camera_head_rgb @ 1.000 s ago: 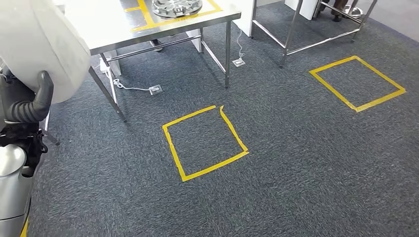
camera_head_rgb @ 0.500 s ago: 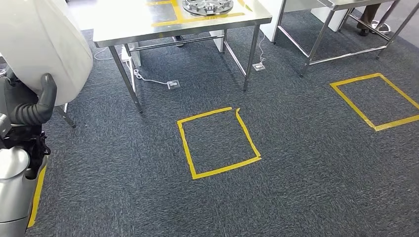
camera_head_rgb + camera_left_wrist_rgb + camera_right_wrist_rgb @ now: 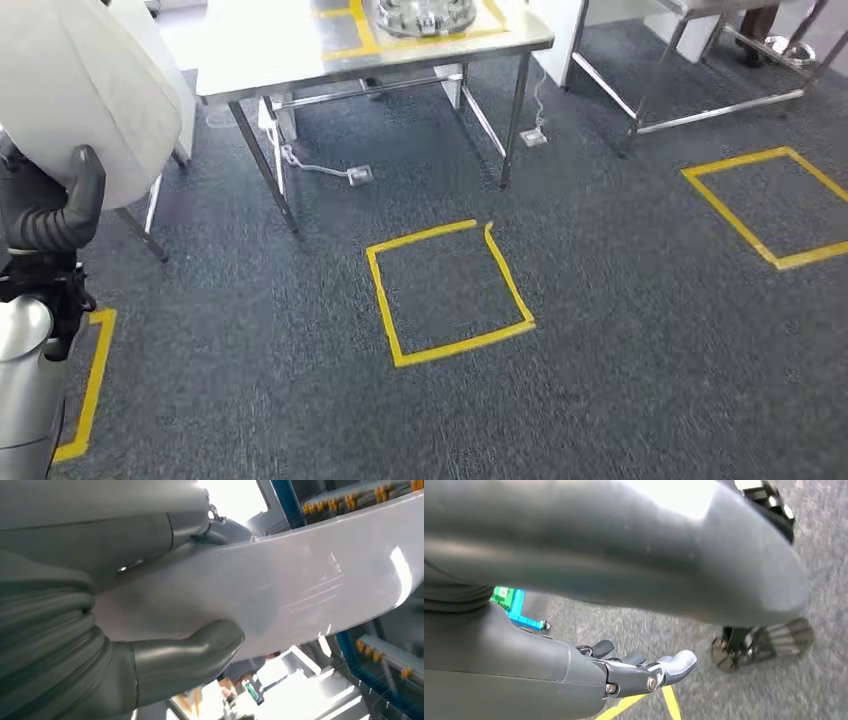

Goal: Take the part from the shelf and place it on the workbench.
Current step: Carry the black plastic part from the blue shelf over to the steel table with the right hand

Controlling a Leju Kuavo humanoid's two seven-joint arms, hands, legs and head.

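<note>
Left hand (image 3: 62, 205) grips white part (image 3: 85, 90), thumb (image 3: 195, 652) pressed on its face, we see part rising above hand. Right hand (image 3: 644, 672) holds nothing, fingers spread over carpet (image 3: 704, 635). Workbench (image 3: 300, 50) well ahead.

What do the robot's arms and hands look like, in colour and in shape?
The left hand has a thick, rounded grey thumb, a ribbed grey cover behind it and a smooth silver forearm below. The right hand has the same grey shell, with darker fingers, pale tips and a small metal screw at the knuckle.
</note>
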